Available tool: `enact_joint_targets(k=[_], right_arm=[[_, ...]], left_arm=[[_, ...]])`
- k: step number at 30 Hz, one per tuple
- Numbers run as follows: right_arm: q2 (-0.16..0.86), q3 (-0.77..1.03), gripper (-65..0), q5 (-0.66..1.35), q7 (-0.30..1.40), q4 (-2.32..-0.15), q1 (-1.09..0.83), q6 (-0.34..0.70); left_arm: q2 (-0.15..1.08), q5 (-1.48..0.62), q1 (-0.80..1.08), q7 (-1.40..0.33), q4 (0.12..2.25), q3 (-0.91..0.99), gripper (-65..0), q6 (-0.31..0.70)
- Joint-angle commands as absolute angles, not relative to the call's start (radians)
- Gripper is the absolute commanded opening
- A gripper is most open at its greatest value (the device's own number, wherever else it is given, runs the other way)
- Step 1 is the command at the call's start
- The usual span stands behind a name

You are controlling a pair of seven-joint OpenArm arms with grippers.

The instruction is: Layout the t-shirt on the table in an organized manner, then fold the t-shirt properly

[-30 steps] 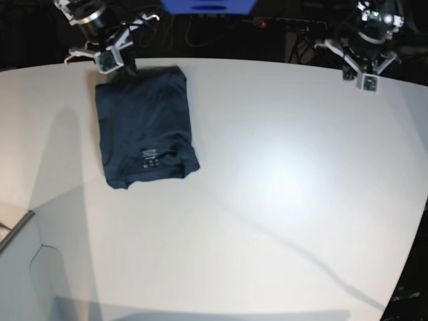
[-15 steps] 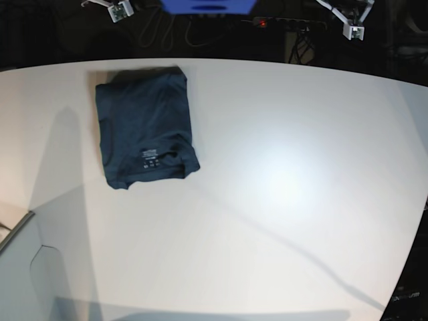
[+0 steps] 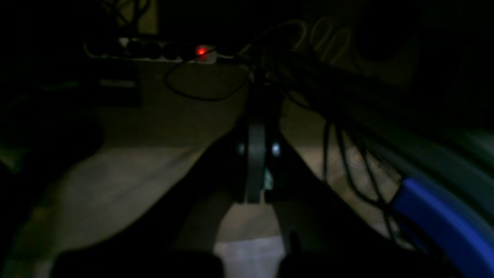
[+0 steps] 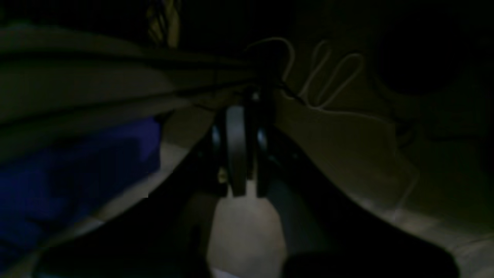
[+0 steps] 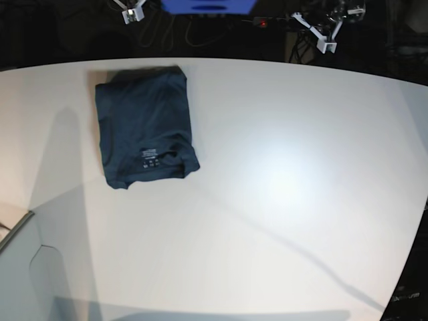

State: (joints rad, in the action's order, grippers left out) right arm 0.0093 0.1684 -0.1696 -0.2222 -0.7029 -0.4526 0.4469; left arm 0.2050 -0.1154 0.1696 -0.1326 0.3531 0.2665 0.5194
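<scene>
- One table (image 5: pixel 281 200): big white top with a curved far edge, filling most of my base view.
- One t-shirt (image 5: pixel 144 127): dark navy, folded into a compact rectangle, lying flat on the table's far left part, close to the far edge. Nothing touches it.
- One pale label (image 5: pixel 150 156) on the shirt, near its near edge, printed in a few small lines; too small for me to read.
- Two arms, both raised off the table and pulled back to the far side; only small white parts show at the top of the base view.
- Left gripper (image 3: pixel 256 170): in its wrist view the jaws are pressed together, holding nothing, pointing at the dim floor behind the table. In the base view its white parts (image 5: pixel 326 27) sit at top right, well apart from the shirt.
- Right gripper (image 4: pixel 239 154): jaws pressed together, empty, aimed at dark floor and cables. In the base view a white piece (image 5: pixel 132 12) shows at top left, above the shirt's far edge and clear of it.
- One power strip (image 3: pixel 154 52) with one red light (image 3: pixel 200 51), in the left wrist view.
</scene>
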Motion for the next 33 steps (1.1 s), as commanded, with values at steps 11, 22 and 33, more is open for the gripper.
enact_joint_targets(k=[11, 22, 33], right_arm=[[0.05, 0.257, -62.1, -0.168, -0.538, -0.053, -0.174, 0.065], [0.067, 0.255, -62.0, -0.168, -0.544, -0.039, -0.166, -0.214], [0.071, 0.254, -62.0, -0.17, -0.542, -0.033, -0.17, -0.219]], left_arm=[[0.189, -0.124, 0.051, 0.028, 0.124, 0.079, -65.0, 0.519], [0.14, -0.119, 0.048, 0.028, 0.124, 0.074, -65.0, 0.519], [0.137, -0.119, 0.048, 0.03, 0.124, 0.073, -65.0, 0.519]])
